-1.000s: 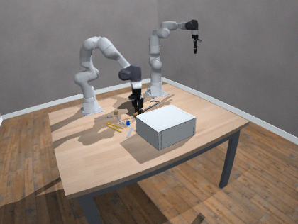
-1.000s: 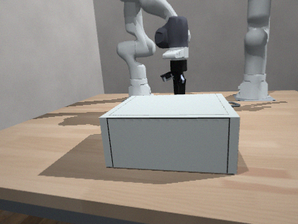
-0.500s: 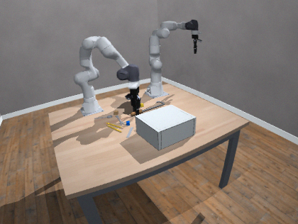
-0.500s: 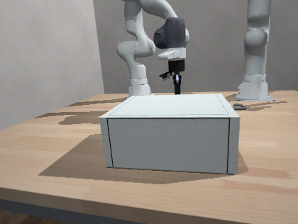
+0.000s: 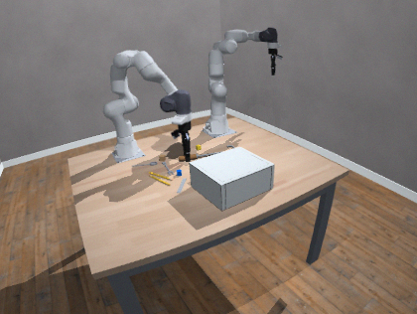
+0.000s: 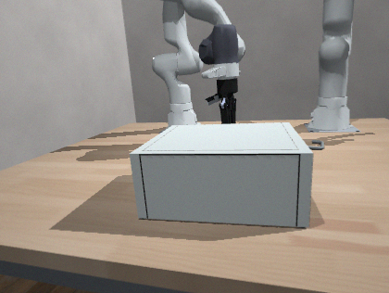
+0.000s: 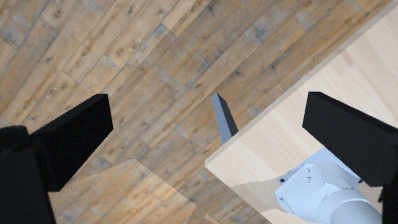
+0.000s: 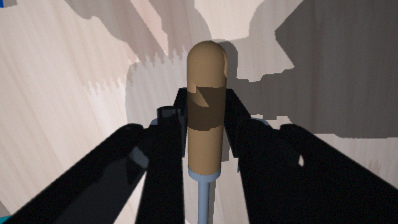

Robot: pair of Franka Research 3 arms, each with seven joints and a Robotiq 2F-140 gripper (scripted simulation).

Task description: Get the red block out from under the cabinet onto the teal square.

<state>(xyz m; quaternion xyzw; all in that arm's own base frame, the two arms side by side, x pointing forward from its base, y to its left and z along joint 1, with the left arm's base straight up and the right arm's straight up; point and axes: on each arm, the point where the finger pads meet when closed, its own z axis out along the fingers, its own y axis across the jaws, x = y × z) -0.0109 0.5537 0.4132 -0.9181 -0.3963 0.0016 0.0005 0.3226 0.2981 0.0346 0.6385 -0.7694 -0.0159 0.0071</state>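
Keep the right gripper (image 5: 187, 159) (image 6: 228, 121) (image 8: 205, 103) clamped on the wooden handle (image 5: 187, 158) (image 8: 204, 150) of the hooked rod, on the arm-base side of the cabinet (image 5: 231, 171) (image 6: 222, 185), and turn the tool from the wrist in small steps until its shaft (image 8: 203, 200) lines up with whatever gap the cabinet has on that side. The metal hook (image 5: 230, 146) (image 6: 319, 142) shows just past the cabinet's rear corner, so you probably want it low and clear of that corner before you feed it in; a sideways brush there could turn the cabinet. Reach past the red block, set the hook behind it, then draw it out slowly and straight, without levering upward against the cabinet. Watch for the handle pivoting between the fingers once the hook drags. Leave the left gripper (image 5: 273, 74) (image 7: 208, 110), its fingers wide apart and holding nothing, up and away from the cabinet. You can't see the red block in any view; by the task it is under the cabinet, but how deep, you can't tell. The cabinet's arm-side face and any opening there are hidden too. Of the teal square (image 8: 4, 220), only a sliver shows at the right wrist view's lower corner, so its place relative to the cabinet is hard to judge. The cabinet also hides part of the tool in the exterior view.
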